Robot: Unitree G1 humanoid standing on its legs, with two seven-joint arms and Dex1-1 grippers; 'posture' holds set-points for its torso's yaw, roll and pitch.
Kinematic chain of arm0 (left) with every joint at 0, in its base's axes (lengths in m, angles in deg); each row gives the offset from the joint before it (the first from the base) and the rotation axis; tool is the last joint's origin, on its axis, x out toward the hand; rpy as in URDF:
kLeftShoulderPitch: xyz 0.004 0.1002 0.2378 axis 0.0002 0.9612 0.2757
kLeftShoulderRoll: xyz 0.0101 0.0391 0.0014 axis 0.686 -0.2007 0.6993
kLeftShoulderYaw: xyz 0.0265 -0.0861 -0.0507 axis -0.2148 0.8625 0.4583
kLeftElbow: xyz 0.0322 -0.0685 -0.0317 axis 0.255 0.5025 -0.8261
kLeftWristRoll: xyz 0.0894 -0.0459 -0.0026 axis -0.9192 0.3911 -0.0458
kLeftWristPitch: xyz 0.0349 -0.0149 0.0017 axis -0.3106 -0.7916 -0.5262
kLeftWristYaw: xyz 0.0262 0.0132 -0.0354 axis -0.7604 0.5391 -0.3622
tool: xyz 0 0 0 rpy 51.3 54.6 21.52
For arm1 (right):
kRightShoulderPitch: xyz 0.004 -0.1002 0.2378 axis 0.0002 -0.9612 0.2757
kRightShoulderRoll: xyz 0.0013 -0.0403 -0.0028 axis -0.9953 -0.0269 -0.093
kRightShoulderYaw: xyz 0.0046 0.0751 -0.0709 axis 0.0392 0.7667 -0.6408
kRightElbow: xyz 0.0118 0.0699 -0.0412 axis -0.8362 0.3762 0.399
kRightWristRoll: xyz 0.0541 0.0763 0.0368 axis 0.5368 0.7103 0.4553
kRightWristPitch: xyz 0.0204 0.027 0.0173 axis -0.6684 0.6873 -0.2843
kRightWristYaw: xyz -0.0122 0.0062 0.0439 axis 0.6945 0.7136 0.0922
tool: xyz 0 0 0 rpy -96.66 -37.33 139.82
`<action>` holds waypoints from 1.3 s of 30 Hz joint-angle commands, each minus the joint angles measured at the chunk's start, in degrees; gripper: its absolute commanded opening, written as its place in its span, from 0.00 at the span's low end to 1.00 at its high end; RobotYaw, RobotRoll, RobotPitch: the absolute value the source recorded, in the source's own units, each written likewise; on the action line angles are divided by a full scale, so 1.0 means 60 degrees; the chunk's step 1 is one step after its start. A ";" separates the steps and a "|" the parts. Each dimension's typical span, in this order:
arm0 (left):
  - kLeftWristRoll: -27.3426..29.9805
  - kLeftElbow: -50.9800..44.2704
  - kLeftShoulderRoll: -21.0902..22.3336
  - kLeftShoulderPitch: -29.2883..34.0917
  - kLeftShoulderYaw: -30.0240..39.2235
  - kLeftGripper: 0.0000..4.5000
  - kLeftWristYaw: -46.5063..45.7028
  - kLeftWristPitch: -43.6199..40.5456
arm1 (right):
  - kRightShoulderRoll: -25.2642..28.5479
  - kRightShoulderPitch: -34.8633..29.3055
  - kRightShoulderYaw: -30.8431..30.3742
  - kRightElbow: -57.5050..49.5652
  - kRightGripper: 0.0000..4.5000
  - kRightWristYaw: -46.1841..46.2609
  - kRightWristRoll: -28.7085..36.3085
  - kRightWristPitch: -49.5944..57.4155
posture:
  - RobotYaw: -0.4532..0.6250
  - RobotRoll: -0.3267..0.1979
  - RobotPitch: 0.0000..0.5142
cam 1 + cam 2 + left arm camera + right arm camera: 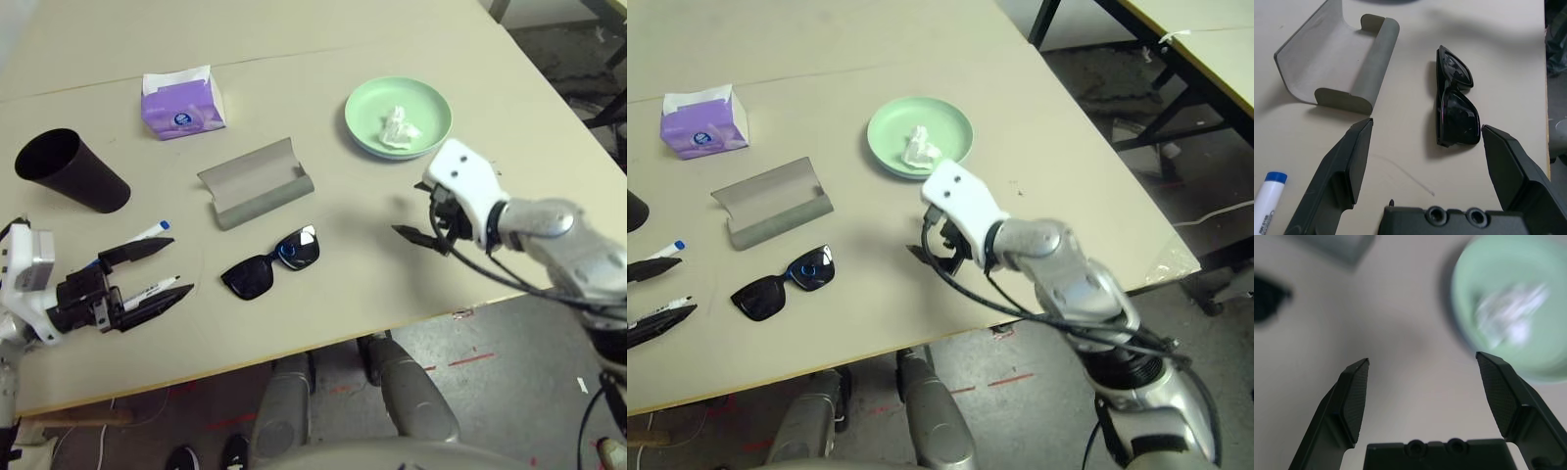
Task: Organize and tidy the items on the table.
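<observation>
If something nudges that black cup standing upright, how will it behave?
The black cup stands upright, so it could tip over and then roll. It tapers, so it would likely curve rather than run straight. It looks empty and thin-walled, so probably light and easily shoved.

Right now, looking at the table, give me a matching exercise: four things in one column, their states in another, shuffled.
1. cup
2. tissue
3. case
4. sunglasses

A. lying on the green plate
B. folded, lenses facing up
C. standing upright
D. open and empty

Pairs: 1-C, 2-A, 3-D, 4-B
</observation>
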 commanded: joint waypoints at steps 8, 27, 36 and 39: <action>-0.0622 0.0927 -0.0451 -0.0910 -0.0678 1.00 -0.0029 0.0588 | -0.1950 0.3255 -0.3600 0.1801 0.98 -0.0705 -0.0018 -0.0298 | 0.29 0.62 0.48; -0.0767 0.2573 0.0504 -0.1367 -0.0262 1.00 0.0804 0.1046 | -0.6656 0.4092 -0.5445 0.6028 0.98 -0.2928 -0.2086 -0.4826 | 0.30 0.62 0.49; -0.0799 0.2995 0.0505 -0.1387 -0.0212 1.00 0.0888 0.1417 | -0.6971 0.3615 -0.6012 0.6070 0.98 -0.3155 -0.2723 -0.4820 | 0.32 0.62 0.50; -0.0740 0.2685 0.0434 -0.1227 -0.0177 1.00 0.0747 0.1320 | -0.7018 0.3482 -0.6173 0.6479 0.98 -0.3136 -0.3078 -0.5220 | 0.32 0.62 0.50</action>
